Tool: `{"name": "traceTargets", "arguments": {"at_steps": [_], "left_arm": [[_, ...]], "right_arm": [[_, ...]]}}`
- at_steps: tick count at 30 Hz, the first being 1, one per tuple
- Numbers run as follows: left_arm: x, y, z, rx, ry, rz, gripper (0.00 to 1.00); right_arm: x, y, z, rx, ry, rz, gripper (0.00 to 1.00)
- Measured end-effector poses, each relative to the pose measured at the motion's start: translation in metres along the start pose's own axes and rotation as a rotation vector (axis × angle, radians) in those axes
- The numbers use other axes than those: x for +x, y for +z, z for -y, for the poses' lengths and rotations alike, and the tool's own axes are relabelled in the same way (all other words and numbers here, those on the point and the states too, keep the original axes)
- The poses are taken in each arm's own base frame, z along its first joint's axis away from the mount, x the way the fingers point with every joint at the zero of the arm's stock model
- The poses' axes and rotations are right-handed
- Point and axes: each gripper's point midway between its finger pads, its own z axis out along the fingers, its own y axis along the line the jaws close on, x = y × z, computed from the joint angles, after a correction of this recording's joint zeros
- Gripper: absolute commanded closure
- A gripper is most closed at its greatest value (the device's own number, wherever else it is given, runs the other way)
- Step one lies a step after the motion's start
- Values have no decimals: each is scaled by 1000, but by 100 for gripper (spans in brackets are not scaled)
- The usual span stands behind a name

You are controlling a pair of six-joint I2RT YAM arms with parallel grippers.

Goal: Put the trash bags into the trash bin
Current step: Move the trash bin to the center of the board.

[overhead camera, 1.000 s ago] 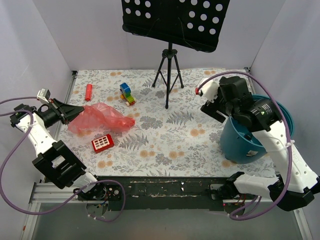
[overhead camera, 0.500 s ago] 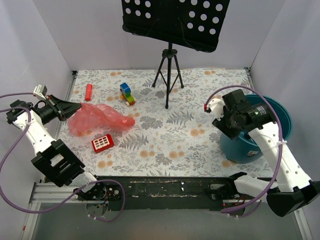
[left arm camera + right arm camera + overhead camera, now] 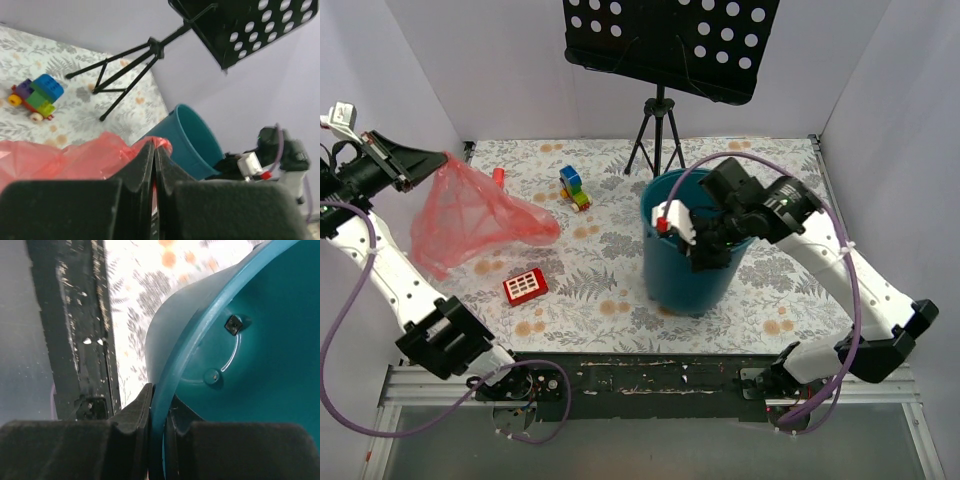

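The trash bag (image 3: 460, 215), thin red-pink film, hangs from my left gripper (image 3: 440, 160), which is raised at the far left above the table. In the left wrist view the gripper (image 3: 155, 148) is shut on the bag's crinkled edge (image 3: 75, 157). The teal trash bin (image 3: 670, 270) stands upright in the middle of the table. My right gripper (image 3: 703, 250) is shut on its rim. In the right wrist view one of its fingers (image 3: 142, 405) lies outside the rim and the other inside the bin (image 3: 250, 340). The left wrist view shows the bin (image 3: 192, 135) beyond the bag.
A black music stand on a tripod (image 3: 658, 150) rises at the back centre. A small toy of coloured bricks (image 3: 574, 188) sits left of it. A red block with white squares (image 3: 525, 286) lies below the bag, and a small red cylinder (image 3: 497, 174) peeks out behind it.
My right gripper has closed on the bin's rim and pulled the bin from the right edge to the middle. My left arm has lifted the bag up and to the left, off the table.
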Motion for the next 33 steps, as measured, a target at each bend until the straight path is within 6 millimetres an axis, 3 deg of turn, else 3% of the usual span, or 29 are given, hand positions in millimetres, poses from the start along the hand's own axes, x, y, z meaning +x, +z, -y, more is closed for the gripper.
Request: {"name": "traceTargets", "arguments": {"at_steps": [2, 6, 11, 13, 14, 15, 20, 23, 25, 29, 33], "left_arm": [[-8, -1, 21, 14, 130, 28, 100], [-29, -4, 82, 48, 437, 67, 100], [-52, -3, 164, 107, 824, 145, 100], [-53, 3, 198, 170, 959, 159, 100], [-51, 7, 211, 205, 1009, 159, 100], [-45, 12, 227, 255, 1059, 155, 100], [-3, 34, 282, 495, 1171, 101, 100], [18, 40, 299, 596, 1180, 66, 100], [28, 44, 305, 644, 1174, 49, 100], [50, 58, 321, 772, 1150, 19, 100], [73, 76, 336, 907, 1116, -21, 100]], "right_arm": [[-24, 9, -16, -69, -103, 24, 98], [-56, 34, -40, -143, -290, 62, 99], [-66, 70, -52, -148, -455, 59, 96], [-64, 84, -50, -148, -463, 35, 59], [-62, 90, -48, -141, -466, 22, 26], [-64, 94, -44, -120, -461, 20, 15], [-89, 93, -14, 49, -461, 88, 13], [-103, 72, -7, 128, -460, 159, 12], [-112, 45, -3, 200, -464, 222, 12], [-121, -30, 18, 435, -439, 360, 11], [-100, -102, 68, 743, -320, 421, 11]]}}
